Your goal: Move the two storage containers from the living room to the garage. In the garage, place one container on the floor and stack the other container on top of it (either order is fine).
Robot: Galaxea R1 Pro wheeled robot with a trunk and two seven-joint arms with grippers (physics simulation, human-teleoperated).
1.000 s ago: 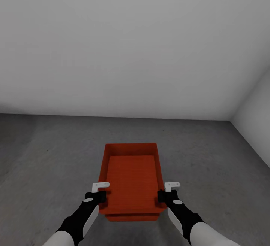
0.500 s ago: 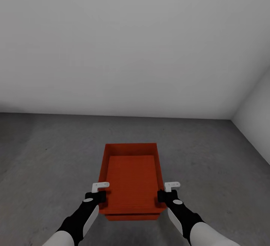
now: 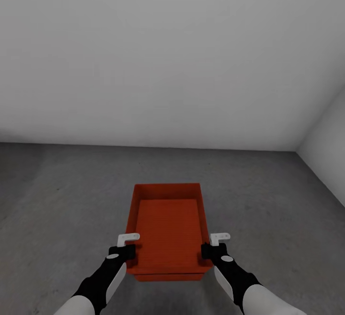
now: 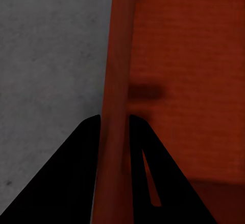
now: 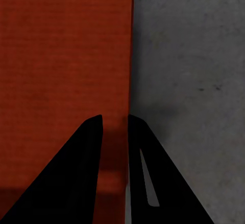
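The left gripper [image 3: 128, 247] is clamped on the left wall of a red-orange storage container [image 3: 167, 228], near the bin's near corner; in the left wrist view its two dark fingers [image 4: 76, 178] stand either side of the wall's rim, one outside over the grey floor [image 4: 51, 55] and one inside the bin, with the container [image 4: 189, 55] wall pinched between them. The bin hangs level between the two arms, open top upward, its ribbed bottom plainly seen, and a second red-orange edge [image 3: 167, 276] shows just under its near side; whether that is a lower container or part of the same one cannot be told. Beneath and all about lies the dark grey floor [image 3: 62, 200] of the garage, meeting a plain pale wall [image 3: 167, 56] beyond and a second wall at the right corner. The right gripper [image 3: 214, 247] grips the right wall in the same manner; in the right wrist view its fingers [image 5: 76, 178] straddle the thin rim of the container [image 5: 61, 55], with floor [image 5: 194, 55] on the outer side.
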